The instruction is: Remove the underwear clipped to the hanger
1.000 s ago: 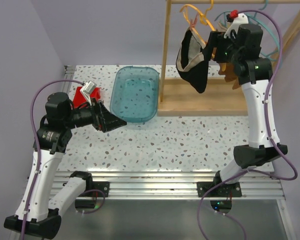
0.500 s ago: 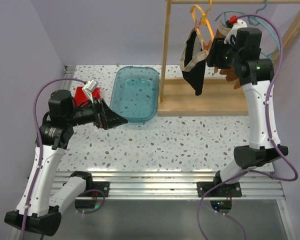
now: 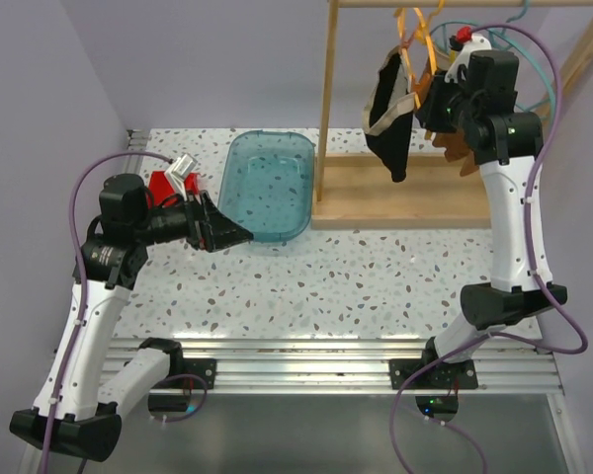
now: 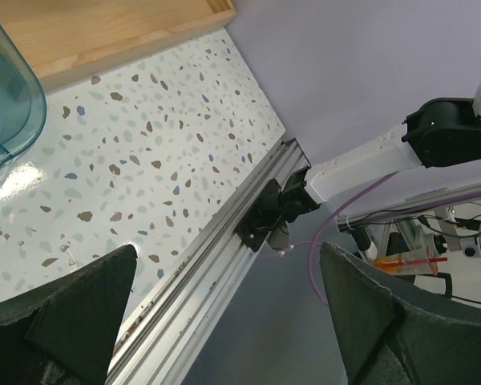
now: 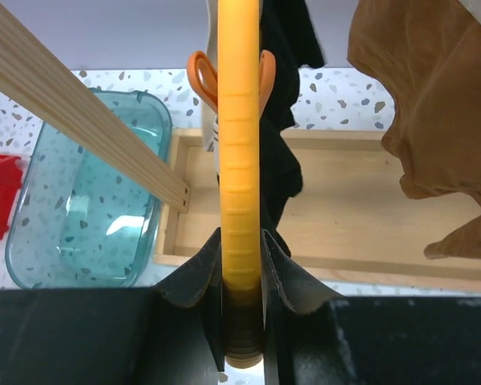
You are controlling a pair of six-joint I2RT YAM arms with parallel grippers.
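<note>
- Underwear, black (image 3: 388, 123) with a beige waistband, hangs from the orange hanger (image 3: 416, 41) on the top rail of the wooden rack (image 3: 326, 109), above the rack's base.
- Rust-brown underwear (image 5: 417, 104) hangs inside the rack too, just right of the black pair; from above the right arm mostly hides it.
- Right claw (image 5: 242, 249) is raised inside the rack, its two fingers pressed against either side of the orange hanger's (image 5: 239, 160) bar, gripping it. The black underwear (image 5: 282, 120) hangs just beyond.
- Left claw (image 3: 232, 235) is held high, well left of the rack, over the speckled worktop (image 3: 356, 281). Its fingers are spread wide with nothing between them, as the left wrist view (image 4: 228, 253) shows.
- Teal tub (image 3: 267, 188) rests on the worktop just left of the rack; a red object (image 3: 161, 188) lies farther left.
</note>
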